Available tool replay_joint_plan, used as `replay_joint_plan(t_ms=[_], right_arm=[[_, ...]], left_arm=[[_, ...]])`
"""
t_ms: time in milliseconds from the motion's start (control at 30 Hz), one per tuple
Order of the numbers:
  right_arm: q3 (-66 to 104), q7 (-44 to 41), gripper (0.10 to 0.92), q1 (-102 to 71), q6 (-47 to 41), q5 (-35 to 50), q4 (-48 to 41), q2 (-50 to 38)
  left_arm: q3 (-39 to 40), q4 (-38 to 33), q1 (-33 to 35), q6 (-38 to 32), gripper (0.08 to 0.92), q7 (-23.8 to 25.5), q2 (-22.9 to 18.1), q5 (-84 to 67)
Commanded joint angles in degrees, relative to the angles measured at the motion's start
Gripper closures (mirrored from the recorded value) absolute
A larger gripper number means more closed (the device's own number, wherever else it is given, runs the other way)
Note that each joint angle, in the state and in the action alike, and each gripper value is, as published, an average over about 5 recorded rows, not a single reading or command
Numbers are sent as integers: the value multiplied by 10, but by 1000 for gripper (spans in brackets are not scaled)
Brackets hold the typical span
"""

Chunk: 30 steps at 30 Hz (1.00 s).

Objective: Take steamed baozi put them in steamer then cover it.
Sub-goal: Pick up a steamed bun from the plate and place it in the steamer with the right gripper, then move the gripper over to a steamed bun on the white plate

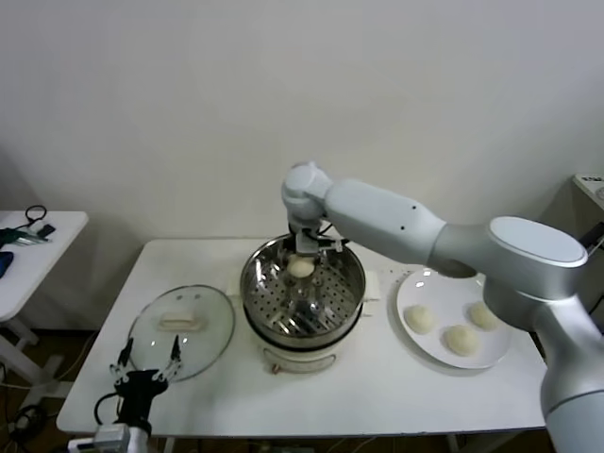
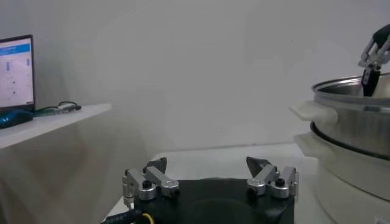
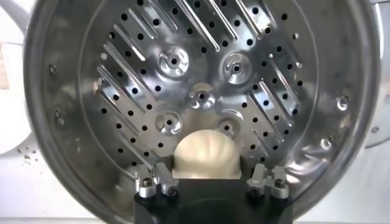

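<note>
The steamer (image 1: 257,288) stands mid-table, its perforated tray (image 3: 201,73) bare except for one baozi (image 3: 205,155) at the far side. My right gripper (image 3: 207,171) reaches down into the pot from behind (image 1: 302,253), its fingers against the sides of that baozi (image 1: 300,268), just over the tray. Three more baozi (image 1: 419,318) (image 1: 461,339) (image 1: 484,314) lie on the white plate (image 1: 408,288) to the right. The cover (image 1: 181,330), a glass lid with a whitish handle, lies flat left of the steamer. My left gripper (image 1: 146,363) (image 2: 210,173) is open and empty by the lid's front edge.
A small side table (image 1: 38,255) with cables stands off to the left. The steamer's wall and white base (image 2: 353,122) rise well to the right of the left gripper. A grey box edge (image 1: 590,189) shows at far right.
</note>
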Motion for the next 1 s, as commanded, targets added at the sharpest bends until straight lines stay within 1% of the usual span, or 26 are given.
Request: replay_joint_plan(t_ms=[33, 233, 400, 600, 733, 867, 933, 1000], right_arm=[[14, 7, 300, -21, 12, -55, 2, 5], [15, 7, 212, -26, 0, -42, 2, 3], [19, -3, 203, -14, -3, -16, 16, -7], [12, -26, 202, 23, -13, 46, 59, -49], [14, -36, 203, 59, -34, 109, 91, -98], [-10, -41, 203, 113, -86, 212, 113, -171], [-33, -28, 203, 140, -123, 274, 121, -206], [-67, 9, 203, 165, -174, 335, 134, -246]], left_arm=[[1, 2, -6, 2, 177, -5, -1, 0], [0, -1, -2, 5, 177, -4, 0, -3], [-1, -4, -1, 6, 177, -4, 1, -3], [-1, -3, 0, 6, 177, -4, 0, -1], [0, -3, 0, 6, 177, -4, 0, 0], [-3, -7, 2, 6, 177, -4, 3, -1], [-4, -9, 3, 7, 177, -3, 4, -2], [-4, -10, 3, 8, 177, -3, 5, -3]])
